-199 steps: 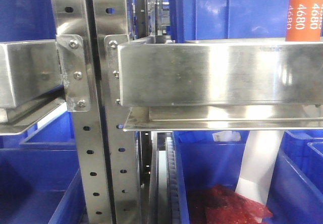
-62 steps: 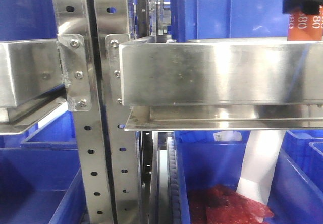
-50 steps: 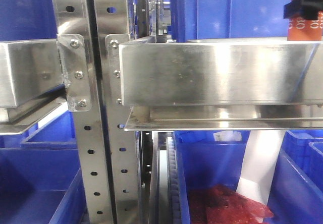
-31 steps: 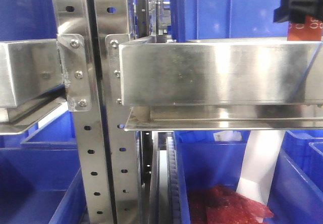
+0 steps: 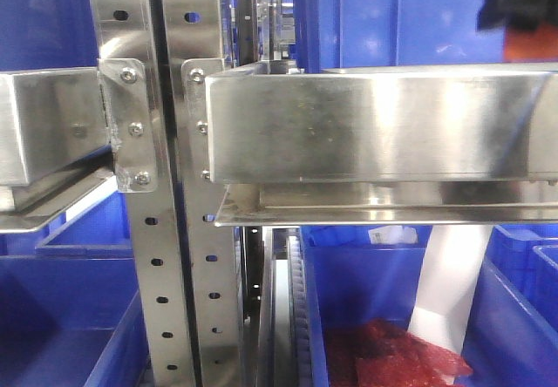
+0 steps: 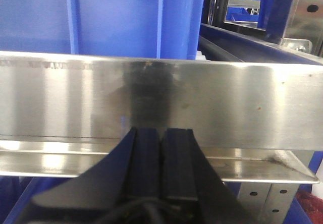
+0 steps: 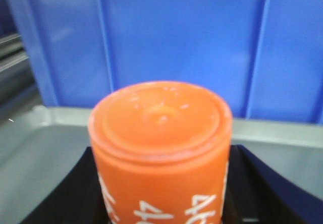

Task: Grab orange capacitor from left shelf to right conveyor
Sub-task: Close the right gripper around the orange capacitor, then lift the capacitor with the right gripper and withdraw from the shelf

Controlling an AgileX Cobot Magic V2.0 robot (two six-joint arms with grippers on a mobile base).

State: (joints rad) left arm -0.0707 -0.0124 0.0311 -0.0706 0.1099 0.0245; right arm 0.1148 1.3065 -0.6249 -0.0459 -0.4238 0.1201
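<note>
My right pincer (image 7: 162, 188) pinched the orange capacitor (image 7: 160, 118) by its sides, upright, over the left shelf (image 5: 375, 125) tray, evidently for a steady lift. My left pincer (image 6: 161, 148) was pressed together, empty, facing the tray front, apparently keeping clear.

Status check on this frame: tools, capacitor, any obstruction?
Left tool shut, empty, facing left shelf front wall. Right tool shut on orange capacitor, over shelf tray. Blue bin wall close behind it.

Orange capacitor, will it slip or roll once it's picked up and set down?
Probably rigid: the orange capacitor shows no dent between the fingers. Its smooth side may slip. Laid sideways, the cylinder would likely roll.
</note>
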